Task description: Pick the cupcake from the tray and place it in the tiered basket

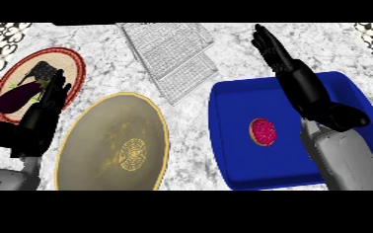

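A white and grey marbled counter point(218, 44) fills the view from near to far. At the far left corner point(13, 32) and far right corner point(362, 28) a black-and-white lacy pattern shows at the counter's edge. A dark strip point(84, 24) runs along the far edge near the left. The light is even, with soft shadows on the stone. No walls, floor or windows show.
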